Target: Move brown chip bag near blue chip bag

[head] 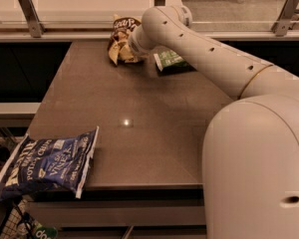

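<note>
Now your robot's arm (214,59) stretches across the table (139,108). The blue chip bag (47,162) lies flat at the near left corner, overhanging the edge. The brown chip bag (120,34) sits at the far edge, well apart from it, near a green bag (170,61). The gripper (131,45) is against the brown chip bag; whether it grips, you cannot tell.

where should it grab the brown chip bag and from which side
Probably the crumpled middle of the brown bag's right side, coming from above and slightly from the right. The bag sits bunched at the far edge of the table with its top raised and its lower part crumpled, giving a fold to pinch. The tool is at the bag's right side, mostly hidden behind the wrist.
</note>
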Action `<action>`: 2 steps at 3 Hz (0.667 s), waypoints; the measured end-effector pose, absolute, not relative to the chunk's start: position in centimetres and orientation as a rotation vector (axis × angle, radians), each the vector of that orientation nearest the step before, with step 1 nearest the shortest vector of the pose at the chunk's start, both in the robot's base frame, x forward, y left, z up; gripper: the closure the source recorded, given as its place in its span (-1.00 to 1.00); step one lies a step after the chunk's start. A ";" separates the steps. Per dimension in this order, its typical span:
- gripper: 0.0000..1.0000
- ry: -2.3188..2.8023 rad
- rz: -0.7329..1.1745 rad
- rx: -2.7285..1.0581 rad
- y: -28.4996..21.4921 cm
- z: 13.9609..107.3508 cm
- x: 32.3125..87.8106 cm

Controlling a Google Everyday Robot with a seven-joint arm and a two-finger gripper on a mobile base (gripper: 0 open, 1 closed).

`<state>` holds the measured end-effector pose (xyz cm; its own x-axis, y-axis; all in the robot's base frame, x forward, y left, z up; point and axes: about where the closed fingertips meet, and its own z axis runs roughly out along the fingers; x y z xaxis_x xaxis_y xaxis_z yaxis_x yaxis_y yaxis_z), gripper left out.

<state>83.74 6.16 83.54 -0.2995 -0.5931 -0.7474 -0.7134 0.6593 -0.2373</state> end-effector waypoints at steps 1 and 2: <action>1.00 2.003 0.174 -1.015 6.2 83.6 83.7; 1.00 2.003 0.175 -1.015 6.2 83.5 83.7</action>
